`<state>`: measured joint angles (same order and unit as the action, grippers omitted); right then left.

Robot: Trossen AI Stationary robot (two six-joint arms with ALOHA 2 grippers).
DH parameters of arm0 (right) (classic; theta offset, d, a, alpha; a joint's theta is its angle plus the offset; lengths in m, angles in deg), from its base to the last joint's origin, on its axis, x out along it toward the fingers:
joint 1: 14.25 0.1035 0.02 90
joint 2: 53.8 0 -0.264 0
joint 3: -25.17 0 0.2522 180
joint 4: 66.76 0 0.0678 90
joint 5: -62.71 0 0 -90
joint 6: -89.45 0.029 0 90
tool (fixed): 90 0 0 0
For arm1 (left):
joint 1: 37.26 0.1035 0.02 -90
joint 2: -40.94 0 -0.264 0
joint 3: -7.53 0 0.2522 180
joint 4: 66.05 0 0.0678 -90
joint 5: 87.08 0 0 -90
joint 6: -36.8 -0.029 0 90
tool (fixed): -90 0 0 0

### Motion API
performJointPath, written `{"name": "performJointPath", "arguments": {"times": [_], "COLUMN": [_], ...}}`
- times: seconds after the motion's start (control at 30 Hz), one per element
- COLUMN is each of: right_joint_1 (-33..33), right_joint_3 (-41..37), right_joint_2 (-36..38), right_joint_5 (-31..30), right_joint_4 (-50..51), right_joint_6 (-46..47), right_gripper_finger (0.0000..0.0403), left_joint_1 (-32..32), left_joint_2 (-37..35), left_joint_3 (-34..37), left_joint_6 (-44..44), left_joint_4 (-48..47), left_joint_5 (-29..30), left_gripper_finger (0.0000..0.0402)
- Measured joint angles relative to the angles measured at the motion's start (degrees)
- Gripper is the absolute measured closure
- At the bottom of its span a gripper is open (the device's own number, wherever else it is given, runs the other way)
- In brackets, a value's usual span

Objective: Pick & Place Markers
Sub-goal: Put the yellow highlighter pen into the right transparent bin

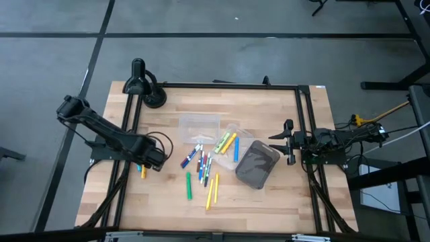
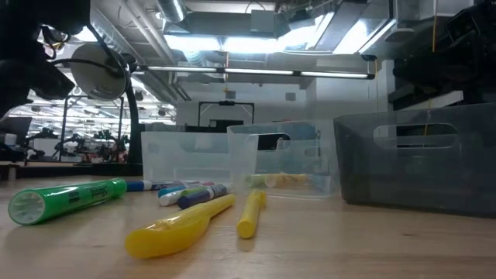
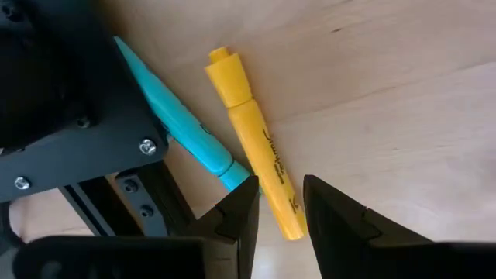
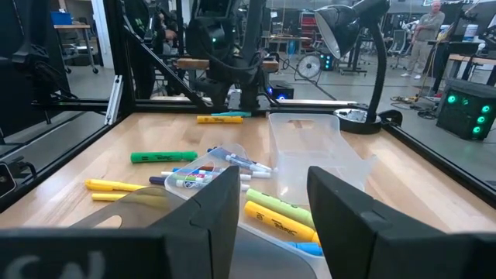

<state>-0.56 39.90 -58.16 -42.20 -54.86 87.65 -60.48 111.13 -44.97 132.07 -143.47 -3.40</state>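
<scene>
Left wrist view: left claw [image 3: 279, 205] open over yellow marker [image 3: 254, 143].

materials and finishes on the bench

the table [image 1: 269, 195] is showing pale wood, planked, smooth with a soft satin sheen and visible grain. the markers [image 1: 201, 165] are looking like smooth plastic; the yellow marker [image 3: 256, 143] is catching light with a slight gloss and carrying dark printed lettering, and the teal marker [image 3: 182, 124] beside it is looking equally slick. the trays [image 1: 199, 126] are reading as clear, thin plastic, glossy and see-through. the bin [image 1: 257, 165] is appearing as dark grey plastic, faintly translucent, with a dull finish. the left gripper [image 3: 279, 209] is showing matt black fingers, with bright metal screws in its mount. the frame [image 1: 306, 121] around the table is looking like black matt metal.
</scene>
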Motion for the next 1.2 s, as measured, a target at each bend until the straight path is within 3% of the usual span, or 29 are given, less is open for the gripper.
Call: {"name": "performJointPath", "arguments": {"times": [0.47, 0.83, 1.03, 1.2], "right_joint_1": [0.0, 0.0, 0.0, 0.0], "right_joint_3": [0.0, 0.0, 0.0, 0.0], "right_joint_2": [0.0, 0.0, 0.0, 0.0], "right_joint_5": [0.0, 0.0, 0.0, 0.0], "right_joint_4": [0.0, 0.0, 0.0, 0.0], "right_joint_6": [0.0, 0.0, 0.0, 0.0], "right_gripper_finger": [0.0251, 0.0251, 0.0251, 0.0251], "left_joint_1": [0.1, 0.1, 0.2, 0.1], "left_joint_2": [6.7, 6.3, 5.2, 3.0], "left_joint_3": [0.0, 10.0, 11.0, 11.6], "left_joint_6": [-2.9, -1.0, -1.2, -1.7], "left_joint_4": [0.7, 12.0, 12.4, 12.7], "left_joint_5": [-1.3, -5.6, -5.8, -5.0], "left_gripper_finger": [0.0304, 0.0304, 0.0307, 0.0336]}}
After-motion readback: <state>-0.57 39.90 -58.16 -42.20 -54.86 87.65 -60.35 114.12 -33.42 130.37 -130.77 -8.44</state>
